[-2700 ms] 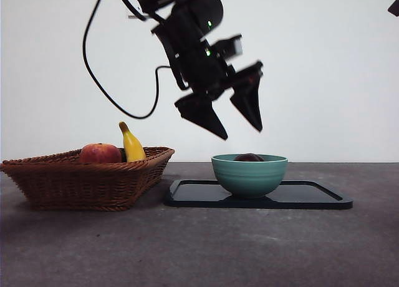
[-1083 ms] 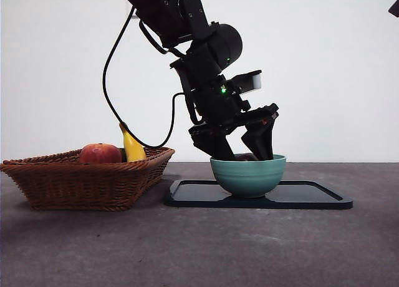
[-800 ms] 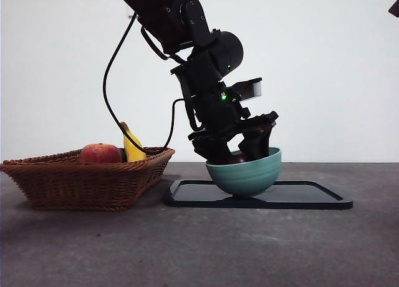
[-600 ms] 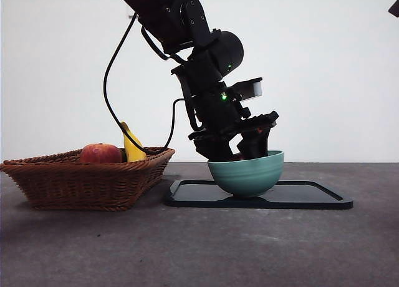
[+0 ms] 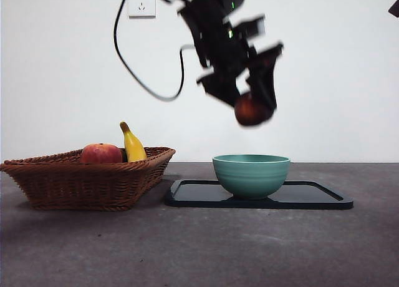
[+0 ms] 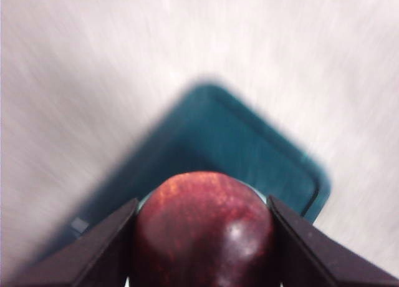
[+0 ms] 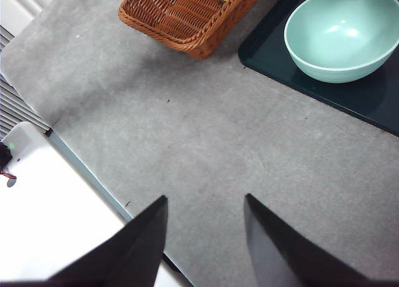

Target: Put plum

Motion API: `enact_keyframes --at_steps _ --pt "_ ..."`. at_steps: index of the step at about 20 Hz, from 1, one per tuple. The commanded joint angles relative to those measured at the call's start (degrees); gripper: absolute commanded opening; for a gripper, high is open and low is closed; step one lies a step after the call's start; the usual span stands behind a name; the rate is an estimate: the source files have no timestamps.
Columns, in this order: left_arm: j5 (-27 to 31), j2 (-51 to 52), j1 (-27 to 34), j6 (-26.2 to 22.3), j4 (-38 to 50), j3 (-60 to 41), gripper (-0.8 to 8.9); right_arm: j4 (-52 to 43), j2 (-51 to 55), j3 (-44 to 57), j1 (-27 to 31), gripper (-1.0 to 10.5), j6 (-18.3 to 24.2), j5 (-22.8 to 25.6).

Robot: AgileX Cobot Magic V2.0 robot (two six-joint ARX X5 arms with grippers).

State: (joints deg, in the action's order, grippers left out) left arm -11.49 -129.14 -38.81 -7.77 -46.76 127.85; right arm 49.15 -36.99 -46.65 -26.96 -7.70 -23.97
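Now the left pincer (image 5: pixel 249 103) hangs high above the bowl (image 5: pixel 251 173), both jaws clamped on the plum (image 5: pixel 250 110), which is in the air over the bowl. The bowl sits on a dark tray (image 5: pixel 312 198). Left of it, a basket (image 5: pixel 87 181) holds a banana (image 5: pixel 131 143). The right pincer (image 7: pixel 206 237) waits spread over the tabletop (image 7: pixel 206 143).
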Motion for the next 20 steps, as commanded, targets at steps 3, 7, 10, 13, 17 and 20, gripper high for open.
enact_keyframes --at_steps 3,7,10,13,17,20 --pt "-0.2 0.4 2.3 2.0 -8.8 15.0 2.14 -0.3 0.3 -0.5 -0.3 2.0 0.6 0.9" --pt "-0.2 5.6 5.2 2.0 -18.4 20.7 2.14 -0.2 1.3 -0.5 -0.3 2.0 0.6 1.9" --pt "-0.2 11.8 7.5 2.0 -25.5 21.0 2.14 -0.2 1.3 -0.5 -0.3 2.0 0.6 1.9" --pt "-0.2 18.3 9.2 2.0 -33.7 21.0 2.14 -0.3 1.3 -0.5 -0.3 2.0 0.6 1.8" --pt "-0.2 25.1 10.9 2.6 -37.2 20.9 2.14 -0.3 1.3 -0.5 -0.3 2.0 0.7 1.5" --pt "-0.2 28.8 11.1 2.7 -37.4 18.7 2.14 -0.3 1.3 -0.5 -0.3 2.0 0.7 1.4"
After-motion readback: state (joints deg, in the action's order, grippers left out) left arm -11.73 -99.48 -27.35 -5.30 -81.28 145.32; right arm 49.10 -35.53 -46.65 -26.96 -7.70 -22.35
